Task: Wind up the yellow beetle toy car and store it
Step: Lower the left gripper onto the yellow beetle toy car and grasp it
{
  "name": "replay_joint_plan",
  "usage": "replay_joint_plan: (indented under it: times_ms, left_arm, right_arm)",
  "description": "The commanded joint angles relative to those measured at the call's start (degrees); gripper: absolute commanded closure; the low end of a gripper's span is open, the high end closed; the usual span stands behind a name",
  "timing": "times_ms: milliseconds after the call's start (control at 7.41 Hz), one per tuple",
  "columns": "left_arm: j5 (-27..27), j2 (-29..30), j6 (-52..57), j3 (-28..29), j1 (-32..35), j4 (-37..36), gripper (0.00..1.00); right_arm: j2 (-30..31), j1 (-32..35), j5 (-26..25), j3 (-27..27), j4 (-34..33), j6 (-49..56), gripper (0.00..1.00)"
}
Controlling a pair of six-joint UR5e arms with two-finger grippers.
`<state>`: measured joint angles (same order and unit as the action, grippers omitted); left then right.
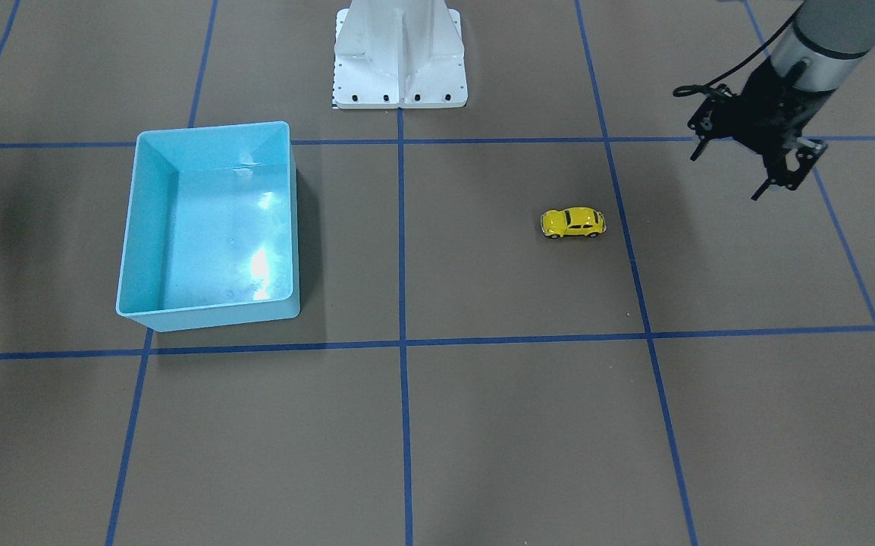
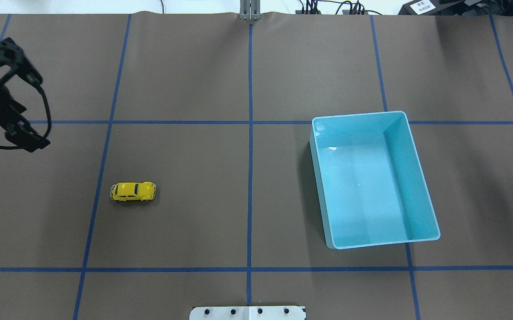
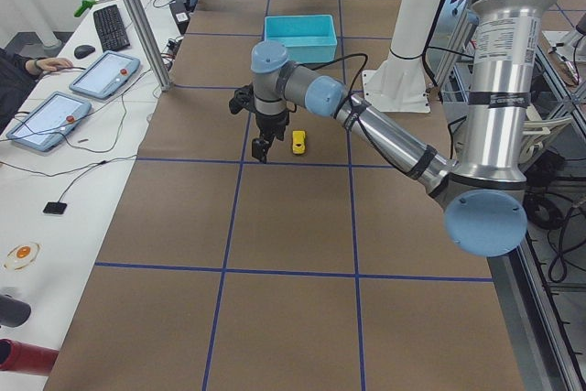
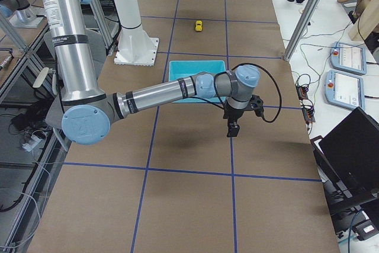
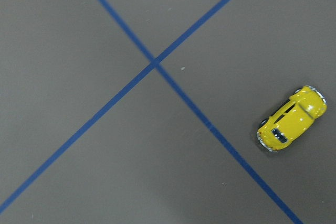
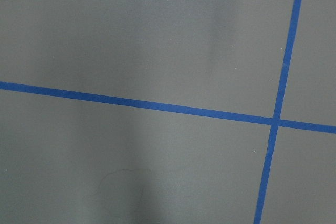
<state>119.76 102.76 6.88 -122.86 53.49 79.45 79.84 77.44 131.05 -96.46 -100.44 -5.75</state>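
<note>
1x tiny glossy yellow rounded Beetle toy car (image 1: pixel 573 222) on matte brown counter (image 1: pixel 483 425), robot's L half, well apart from 1x smooth light-blue rectangular plastic bin (image 1: pixel 138 243). 2 claws: left claw (image 1: pixel 724 178) spread, nr car, not touching; right claw (image 4: pixel 233 128) state: can't tell.

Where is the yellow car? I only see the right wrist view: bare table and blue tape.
Observer: The yellow beetle toy car stands on its wheels on the left half of the table, with nothing touching it.
Operator: Is either gripper near it?
Observer: The left gripper hangs open, off to the car's side and farther from the robot's base.
Operator: And the bin?
Observer: The light-blue bin sits empty on the right half.
</note>
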Motion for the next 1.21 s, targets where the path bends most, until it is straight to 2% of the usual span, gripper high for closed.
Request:
replay_joint_plan:
  times_ms: [0, 135, 540, 1079]
  left_arm:
    - [-1.82, 4.96, 8.72, 1.82, -7.67, 1.66, 0.01]
    - [-1.99, 8.12, 11.02, 3.58, -11.18, 1.94, 0.01]
    - [-8.48, 7.55, 11.13, 5.61, -21.73, 2.38, 0.01]
    - [-8.67, 7.8, 11.22, 15.35, -23.69, 10.8, 0.01]
  right_arm:
    - [-0.12, 0.0, -0.09, 0.04, -0.02, -0.05, 0.0]
    - [-0.12, 0.0, 0.0, 0.04, -0.02, -0.14, 0.0]
    - [-0.21, 0.0, 0.0, 0.04, -0.02, -0.14, 0.0]
    - [-0.21, 0.0, 0.0, 0.04, -0.02, -0.14, 0.0]
